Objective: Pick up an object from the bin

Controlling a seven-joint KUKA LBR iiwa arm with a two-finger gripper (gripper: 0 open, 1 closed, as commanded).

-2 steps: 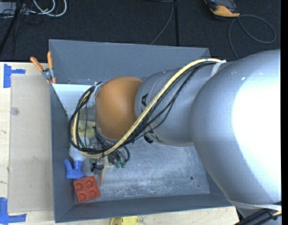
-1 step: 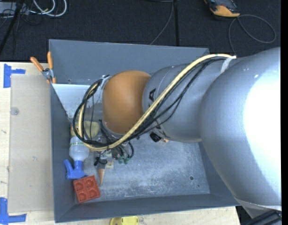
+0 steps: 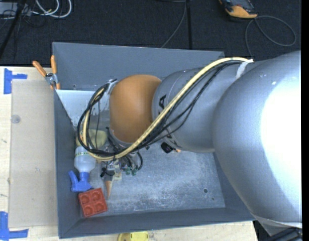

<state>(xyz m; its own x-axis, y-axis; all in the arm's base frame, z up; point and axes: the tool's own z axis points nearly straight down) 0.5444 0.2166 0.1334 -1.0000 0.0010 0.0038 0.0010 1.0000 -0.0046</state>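
The dark lower end of my gripper (image 3: 113, 168) pokes out from under the arm's orange cover at the bin's left side. Just below it lies a small orange-brown cone-shaped thing (image 3: 108, 186), point down; whether the gripper touches it is hidden. A clear plastic bottle with a pale green label (image 3: 84, 159) lies to the gripper's left. Below the bottle sits a blue plastic piece (image 3: 79, 181). A red square building brick with round studs (image 3: 92, 203) lies in the front left corner.
A small green-and-brown thing (image 3: 130, 169) shows just right of the gripper. The arm and its cables cover the middle and right of the bin. Bare grey floor stretches along the front of the bin to the right of the brick.
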